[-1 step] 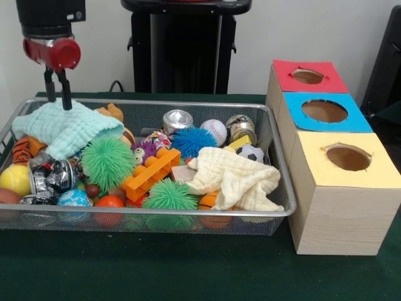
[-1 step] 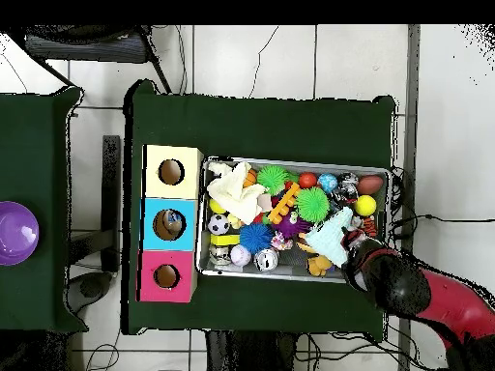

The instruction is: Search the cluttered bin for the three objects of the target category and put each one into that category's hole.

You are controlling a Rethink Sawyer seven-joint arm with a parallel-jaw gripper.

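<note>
Green-clothed table (image 1: 188, 276) with wire bin (image 1: 276, 144) and three-hole wooden box (image 1: 338, 207).
Gripper (image 1: 57, 94) at the bin's ten o'clock corner, fingers spread apart, tips touching the mint cloth (image 1: 62, 128); the cream cloth (image 1: 235, 179) lies toward four o'clock.

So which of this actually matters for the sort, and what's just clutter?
Job:
wire mesh bin
wooden box with red, blue, yellow holed tops
claw

Lying about:
mint green cloth
cream cloth
purple bowl
</note>
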